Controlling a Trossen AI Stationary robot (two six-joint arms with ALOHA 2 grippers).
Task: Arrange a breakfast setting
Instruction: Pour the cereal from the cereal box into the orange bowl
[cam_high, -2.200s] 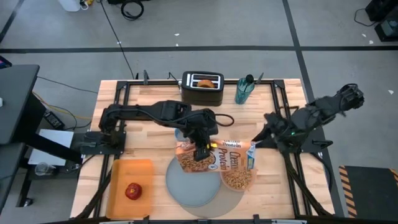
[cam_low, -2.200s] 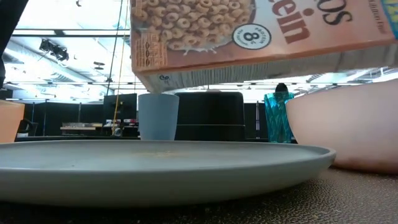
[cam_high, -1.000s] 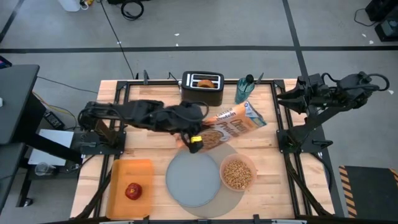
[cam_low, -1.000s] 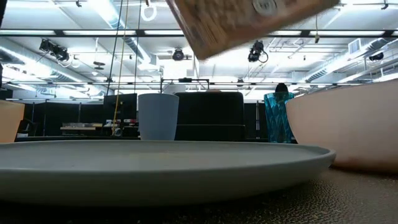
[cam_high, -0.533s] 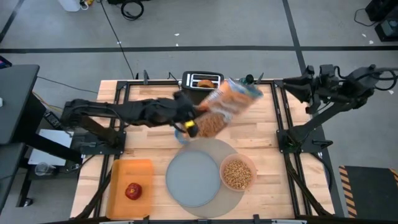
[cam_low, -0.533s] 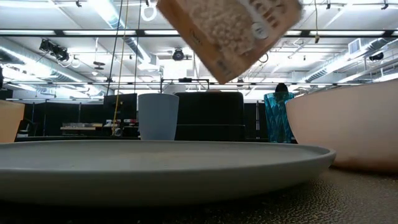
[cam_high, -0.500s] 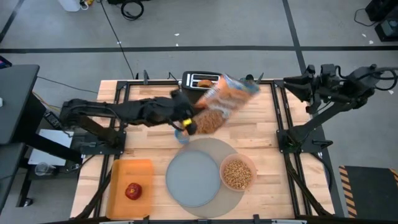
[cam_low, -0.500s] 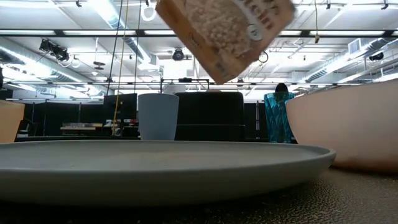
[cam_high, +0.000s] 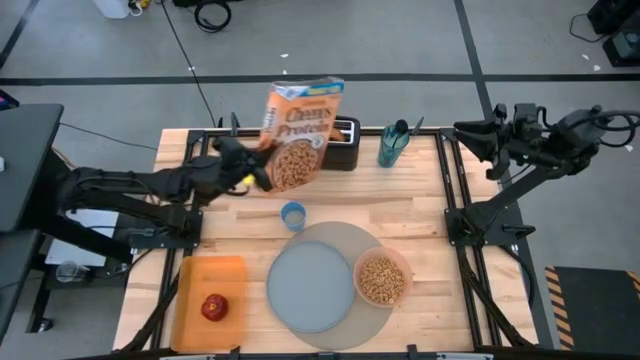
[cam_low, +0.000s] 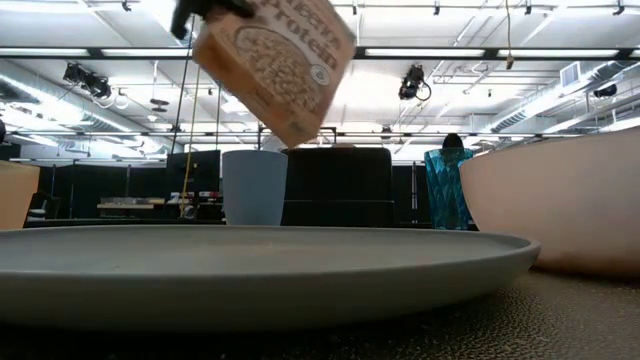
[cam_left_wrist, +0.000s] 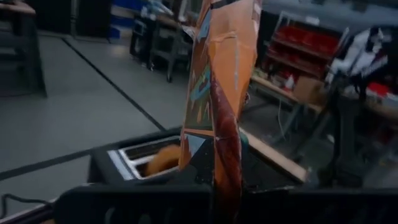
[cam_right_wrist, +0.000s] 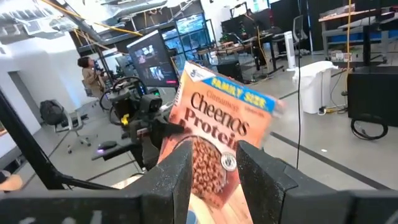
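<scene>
Breakfast setting: mat, plate and cereal-filled bowl at table front; apple on tray.
Cereal box: clamped in left tool, raised near toaster.
Advice: lower upright onto bare table, clear of tumbler.
Right tool: fingers apart, idle off-table.

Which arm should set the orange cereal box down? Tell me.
Left. The left gripper is shut on the orange cereal box, lifted above the table's back edge; the right gripper hangs open off to the side.

Wooden table: mat, tray, toaster, tumbler.
</scene>
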